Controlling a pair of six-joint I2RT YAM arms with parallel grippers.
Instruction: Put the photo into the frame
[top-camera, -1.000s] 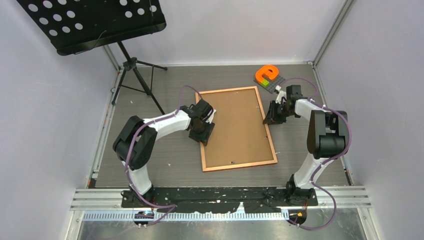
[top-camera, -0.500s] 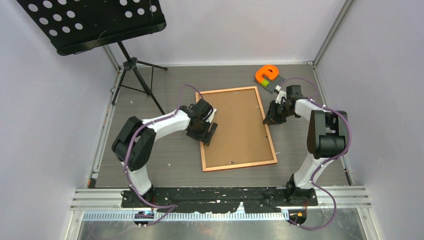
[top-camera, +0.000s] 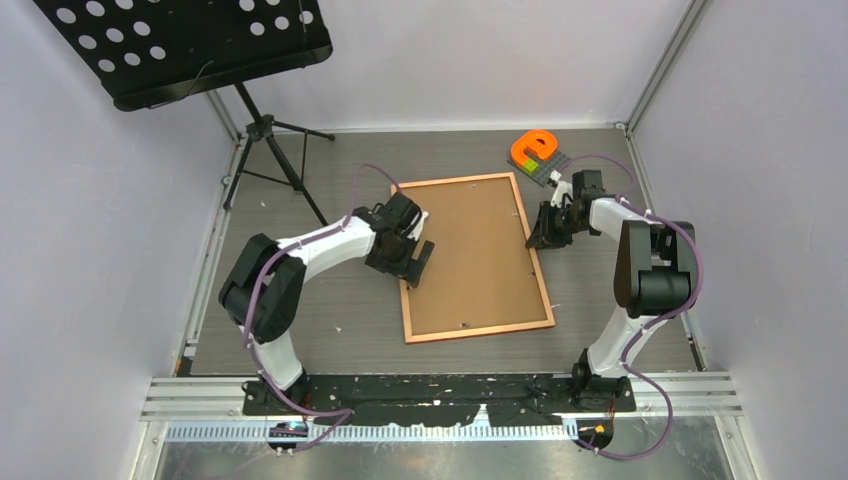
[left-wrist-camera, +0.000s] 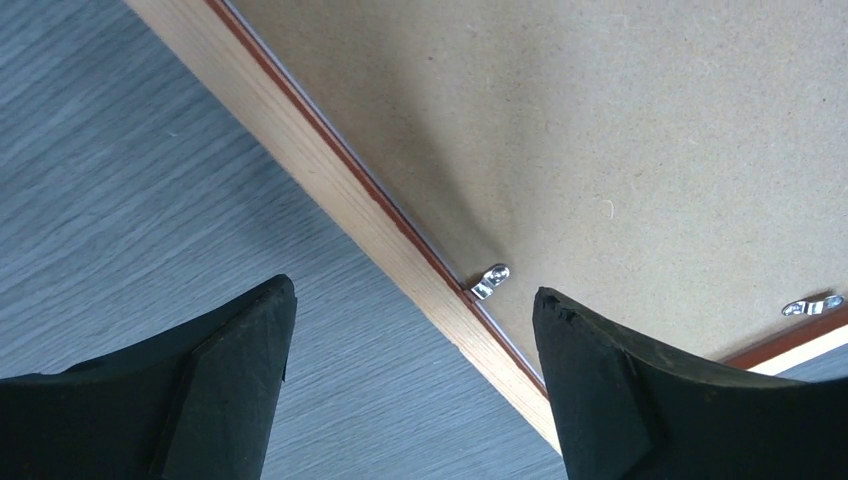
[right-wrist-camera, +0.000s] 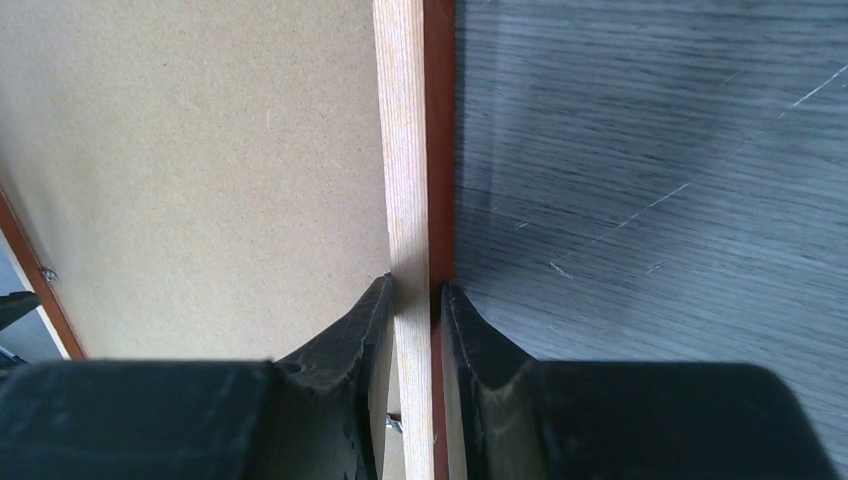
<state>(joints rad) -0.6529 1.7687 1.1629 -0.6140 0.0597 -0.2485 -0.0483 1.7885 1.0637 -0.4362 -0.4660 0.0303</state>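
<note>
The grey wood-grain counter carries everything you need to look at. At its far left corner stands a black perforated music stand on a tripod.

The frame lies flat near the middle of the counter, between your two arms, with its long sides running away from you and tilted a little to the left. Its back faces up, so you see the plain brown backing board filling it inside the thin orange-brown border.

Your left tool is released, fingers spread wide over the frame's left border. One finger is above the bare counter and the other above the backing board. Whether either finger touches, you cannot tell.

Your right tool is clenched on the frame's right border, about midway along it, with one finger on each side of the pale wooden rail.

Beyond the frame's far right corner an orange block sits on a small grey plate, apart from the frame.

Two small metal clips show at the board's edge in the left wrist view.
</note>
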